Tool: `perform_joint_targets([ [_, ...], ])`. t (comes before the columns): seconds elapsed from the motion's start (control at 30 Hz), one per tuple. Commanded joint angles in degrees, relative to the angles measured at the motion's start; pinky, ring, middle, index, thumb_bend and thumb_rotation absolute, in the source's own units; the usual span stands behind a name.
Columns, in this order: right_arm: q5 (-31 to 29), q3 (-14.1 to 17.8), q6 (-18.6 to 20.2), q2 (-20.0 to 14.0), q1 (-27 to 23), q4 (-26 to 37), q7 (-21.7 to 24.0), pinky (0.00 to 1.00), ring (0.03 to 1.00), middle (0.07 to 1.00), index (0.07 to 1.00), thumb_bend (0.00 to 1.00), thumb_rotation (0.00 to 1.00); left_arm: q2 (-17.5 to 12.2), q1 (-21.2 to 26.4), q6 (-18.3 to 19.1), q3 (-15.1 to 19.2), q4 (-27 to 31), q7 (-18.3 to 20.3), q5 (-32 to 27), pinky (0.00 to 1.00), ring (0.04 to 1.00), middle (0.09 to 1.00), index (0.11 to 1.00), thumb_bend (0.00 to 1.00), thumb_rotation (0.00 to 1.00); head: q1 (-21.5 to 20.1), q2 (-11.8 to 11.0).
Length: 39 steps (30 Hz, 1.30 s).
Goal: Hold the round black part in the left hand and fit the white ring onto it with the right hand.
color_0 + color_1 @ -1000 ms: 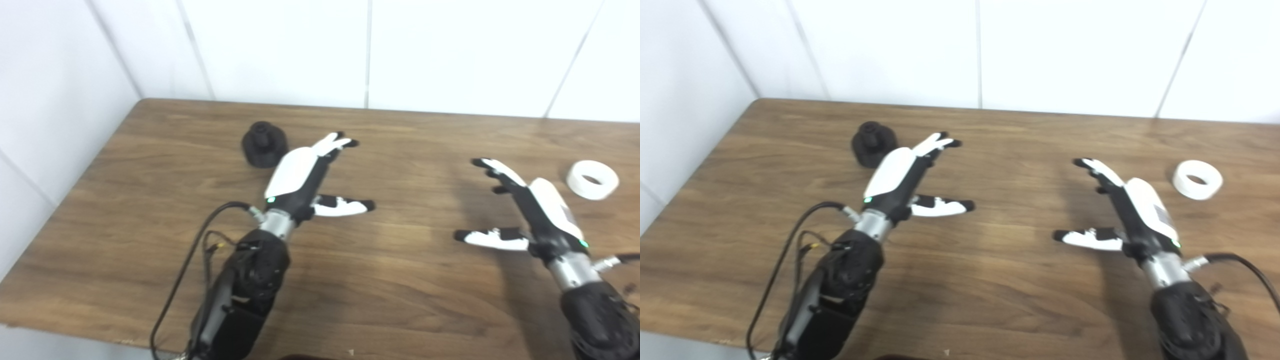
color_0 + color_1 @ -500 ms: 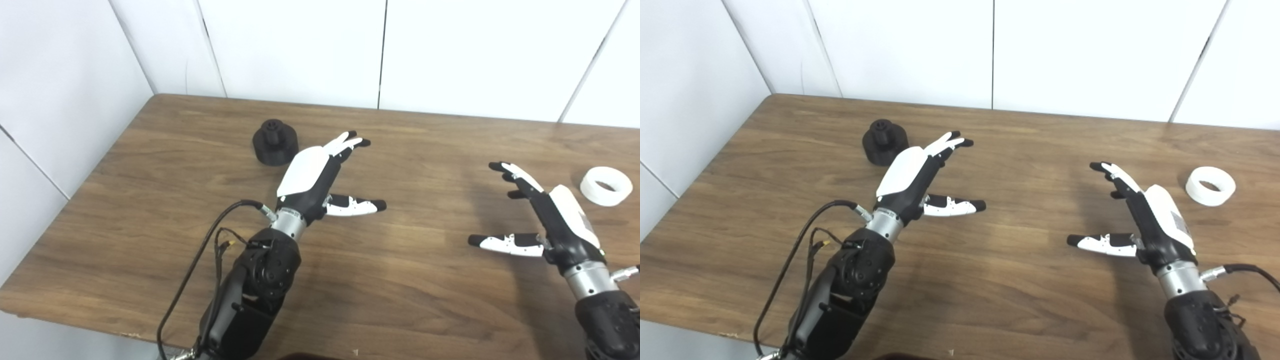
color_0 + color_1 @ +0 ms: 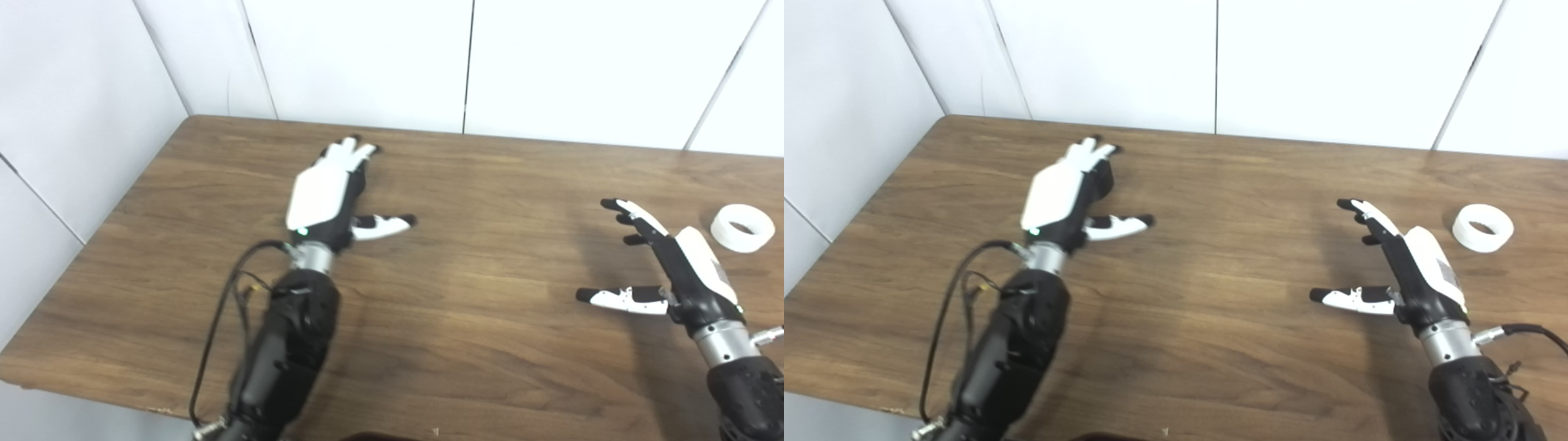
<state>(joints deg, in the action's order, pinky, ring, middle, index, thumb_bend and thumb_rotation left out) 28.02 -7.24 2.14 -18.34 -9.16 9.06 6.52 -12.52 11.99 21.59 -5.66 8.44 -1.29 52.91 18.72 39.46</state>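
Left hand (image 3: pixel 327 193): fingers spread, flat over the black part, hiding it; grasp cannot be told. Near table's (image 3: pixel 465 343) left back corner, wall just behind; bare wood to the right.
Right hand (image 3: pixel 674 263): released, fingers apart, empty.
White ring (image 3: pixel 742 228): flat, hole upward, just beyond and right of right hand, untouched, near right edge of view.

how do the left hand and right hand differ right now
The robot's left hand is stretched far forward, toward the table's back left, back facing up; the robot's right hand stands more on edge, nearer the front, short of the white ring. The left hand covers the spot where it reaches; the right hand covers nothing. Both have spread fingers and visibly hold nothing.
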Motion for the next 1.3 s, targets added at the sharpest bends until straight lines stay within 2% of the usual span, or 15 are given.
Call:
perform_joint_targets([
  [0.0, -0.33, 0.76, -1.94, -0.41, -1.72, 1.10, -0.99, 0.75, 0.869, 0.914, 0.873, 0.82, 0.20, -1.96, 3.27, 0.11, 0.95, 0.33, -0.47, 0.66, 1.00, 1.000, 1.000, 0.909, 0.98, 0.46, 0.06, 0.01],
  [0.37, -0.61, 0.91, -2.70, -0.75, -2.47, 0.13, -0.87, 0.76, 0.869, 0.911, 0.875, 0.82, 0.23, -4.64, 4.67, 0.20, 2.42, -3.25, -2.47, -0.09, 0.99, 1.000, 1.000, 0.907, 0.98, 0.48, 0.23, -0.22],
  [0.47, -0.79, 0.95, -2.47, -0.73, -2.43, 0.28, -0.68, 0.76, 0.872, 0.913, 0.877, 0.81, 0.23, -5.15, 5.12, 0.25, 2.56, -5.29, -3.93, 0.23, 0.95, 1.000, 1.000, 0.917, 0.98, 0.48, 0.23, -0.23],
  [0.57, -0.77, 0.97, -2.20, -0.81, -2.21, 0.45, -0.54, 0.75, 0.870, 0.915, 0.881, 0.81, 0.23, -5.86, 6.01, 0.12, 2.88, -7.14, -4.58, -0.36, 0.94, 1.000, 1.000, 0.923, 0.99, 0.47, 0.22, -0.28],
  [0.67, -0.62, 0.92, -2.12, -0.77, -2.05, 0.59, -0.57, 0.74, 0.866, 0.915, 0.881, 0.81, 0.22, -7.18, 6.99, -0.02, 2.70, -9.23, -4.25, -0.70, 0.96, 1.000, 1.000, 0.929, 1.00, 0.48, 0.03, -0.39],
  [0.9, -0.28, 0.90, -2.74, -0.68, -1.62, 0.82, -1.08, 0.75, 0.868, 0.914, 0.878, 0.81, 0.23, -9.91, 9.39, 0.82, 1.67, -14.90, -2.64, -1.43, 0.97, 1.000, 1.000, 0.966, 1.00, 0.59, -0.25, -0.31],
  [1.0, -0.39, 0.99, -2.91, -0.76, -1.40, 0.87, -1.10, 0.75, 0.869, 0.915, 0.874, 0.81, 0.20, -10.63, 10.10, 1.22, 1.24, -16.66, -2.22, -1.76, 1.00, 1.000, 1.000, 0.972, 1.00, 0.60, -0.32, -0.20],
  [1.27, -0.53, 1.26, -2.48, -0.85, -1.04, 1.62, -0.82, 0.75, 0.871, 0.916, 0.873, 0.81, 0.21, -11.79, 11.47, 1.30, -0.20, -20.36, -0.83, -2.59, 1.00, 1.000, 1.000, 0.946, 1.00, 0.60, -0.50, 0.13],
])
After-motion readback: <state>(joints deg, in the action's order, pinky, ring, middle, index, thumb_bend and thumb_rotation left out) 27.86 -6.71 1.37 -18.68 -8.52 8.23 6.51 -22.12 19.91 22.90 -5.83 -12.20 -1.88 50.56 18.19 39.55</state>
